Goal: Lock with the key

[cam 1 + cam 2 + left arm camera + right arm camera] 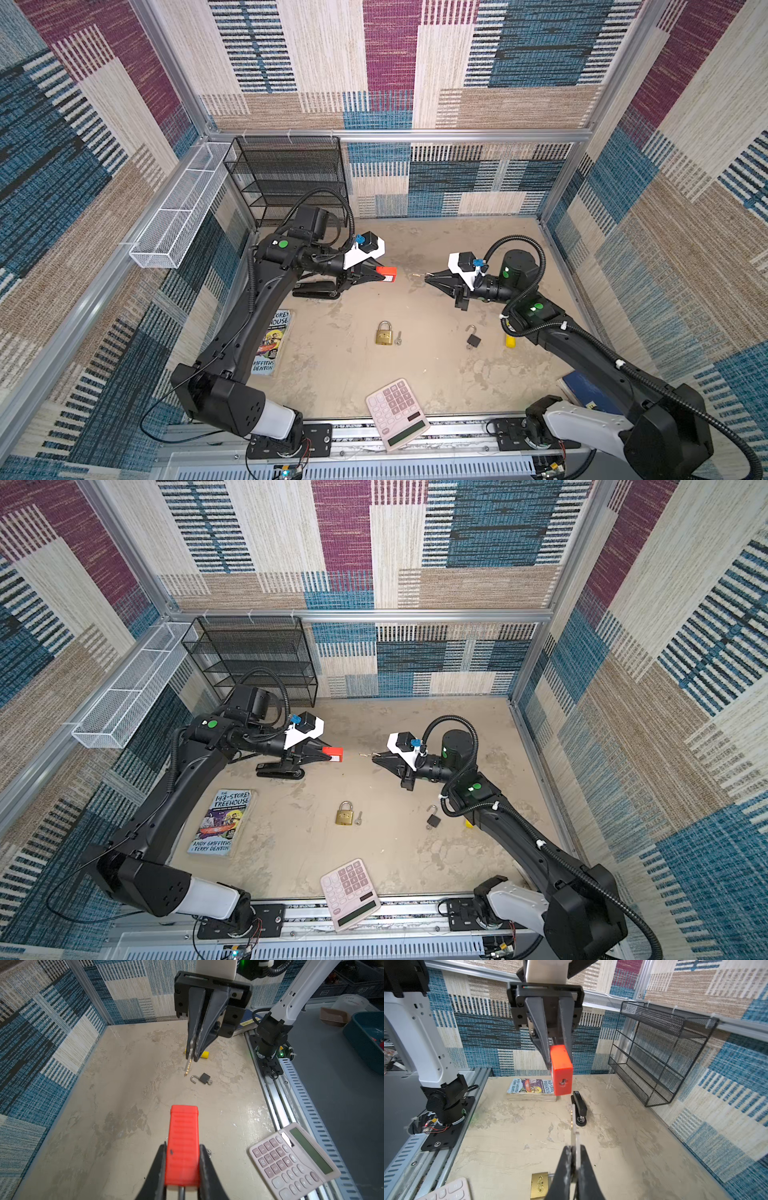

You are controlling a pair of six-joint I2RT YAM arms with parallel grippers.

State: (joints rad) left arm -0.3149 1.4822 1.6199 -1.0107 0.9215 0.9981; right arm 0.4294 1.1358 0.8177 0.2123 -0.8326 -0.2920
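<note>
- Left tool (pixel 380 275) pinches the red lock (pixel 387 274) by its body, raised above the table (pixel 332 374). The keyhole (pixel 562 1082) faces the right tool (pixel 429 275).
- Right tool is pressed together on the key (pixel 417 274) bow. In a top view the blade points to 9 o'clock at the lock, tip near but apart.
- Step judged: moving apart after drawing the key out.
- Risk: the grip on the bow is thin, and a side load could swivel or drop the key.
</note>
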